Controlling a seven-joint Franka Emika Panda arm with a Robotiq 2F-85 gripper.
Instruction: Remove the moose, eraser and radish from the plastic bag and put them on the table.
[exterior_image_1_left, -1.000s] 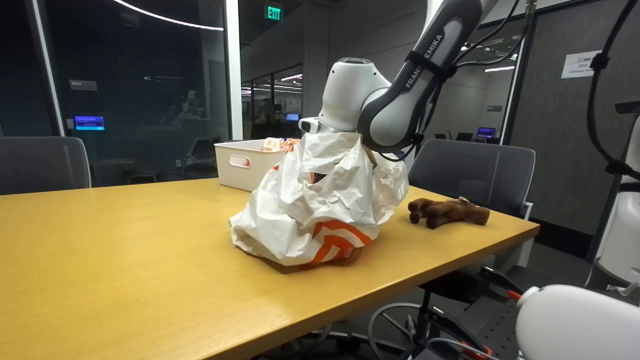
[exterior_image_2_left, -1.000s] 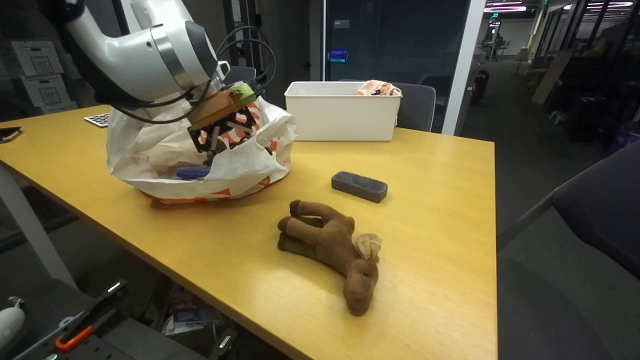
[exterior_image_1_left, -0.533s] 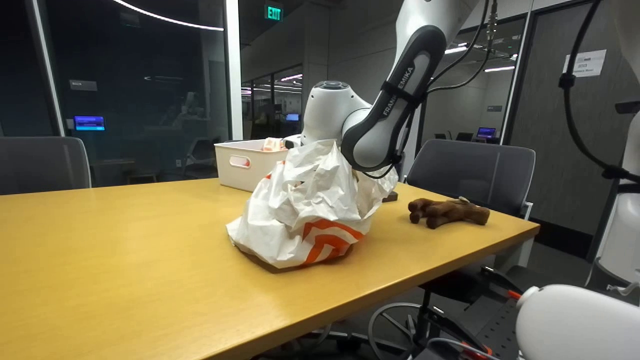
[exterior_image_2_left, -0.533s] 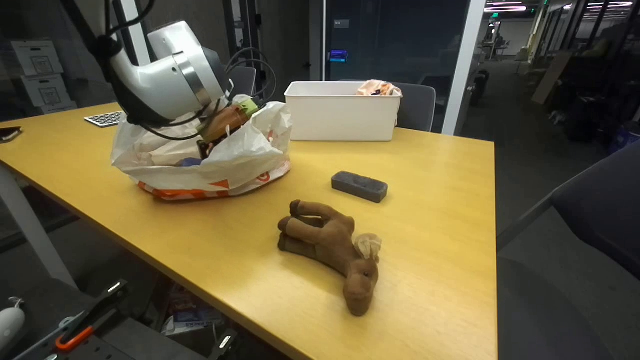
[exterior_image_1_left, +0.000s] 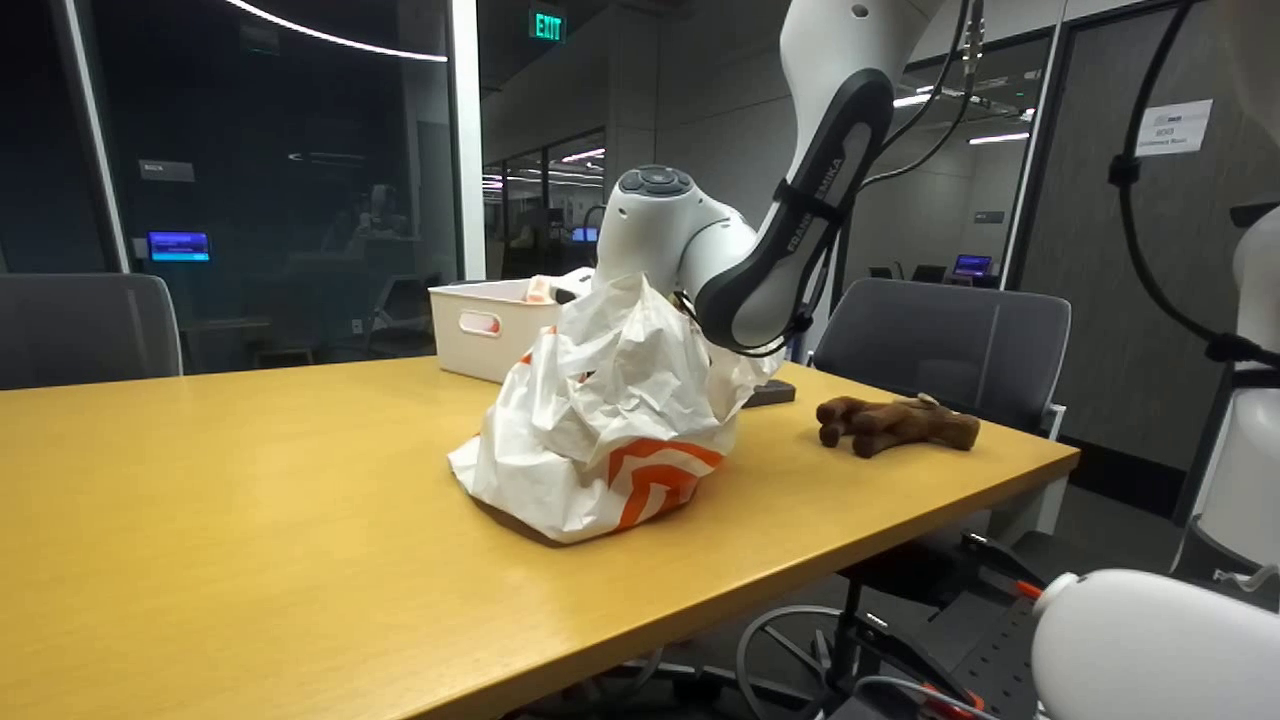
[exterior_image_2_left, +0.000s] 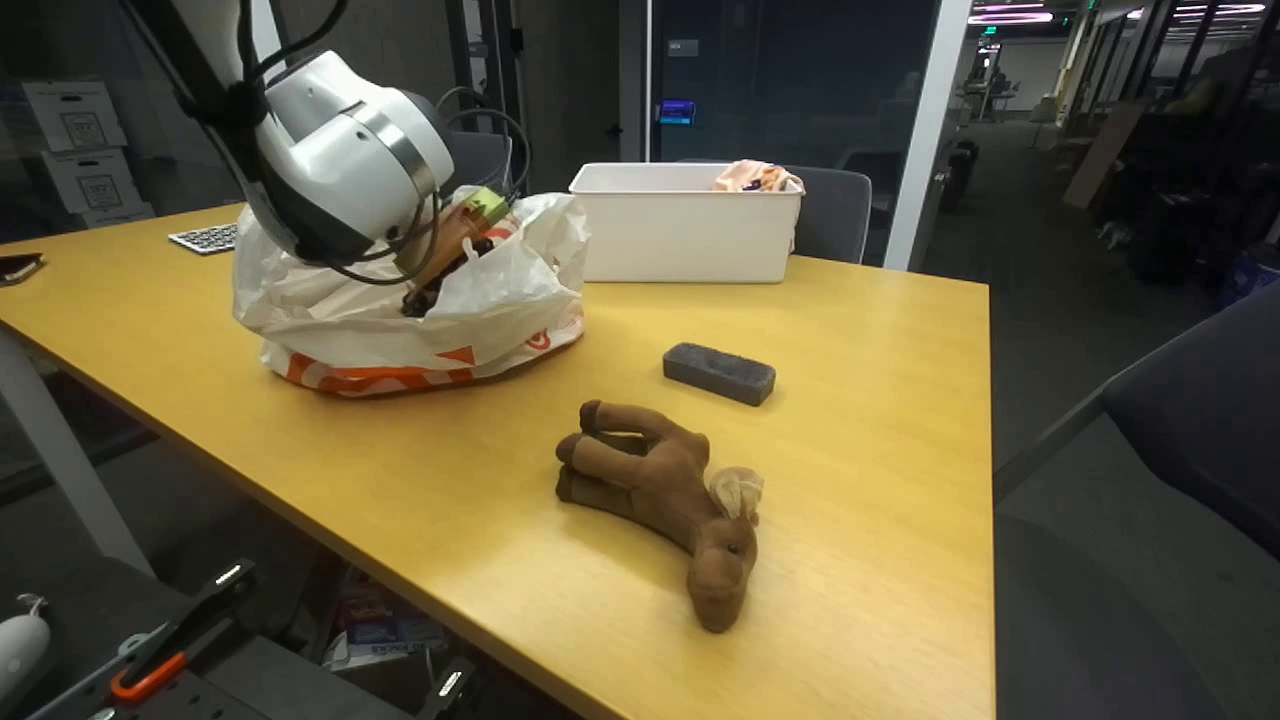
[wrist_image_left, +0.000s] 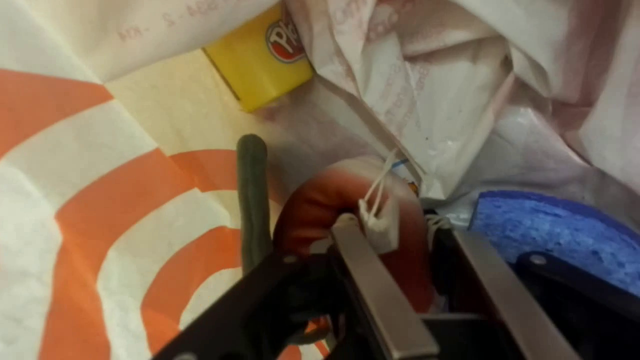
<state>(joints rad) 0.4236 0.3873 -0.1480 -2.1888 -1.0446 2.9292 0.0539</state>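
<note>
Brown moose (exterior_image_2_left: 668, 487), one; eraser (exterior_image_2_left: 718, 374), one.

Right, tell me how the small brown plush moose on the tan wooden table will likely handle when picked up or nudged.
The brown plush moose should be soft and squeezable, judging by its matte fabric. Its slim legs may flop once lifted. Lying on its side with legs outstretched on the tan wooden table, it probably won't roll.

Glass walls (exterior_image_1_left: 270, 120), mesh chairs (exterior_image_1_left: 945, 345) and an exit sign (exterior_image_1_left: 547, 23) show an office.
</note>
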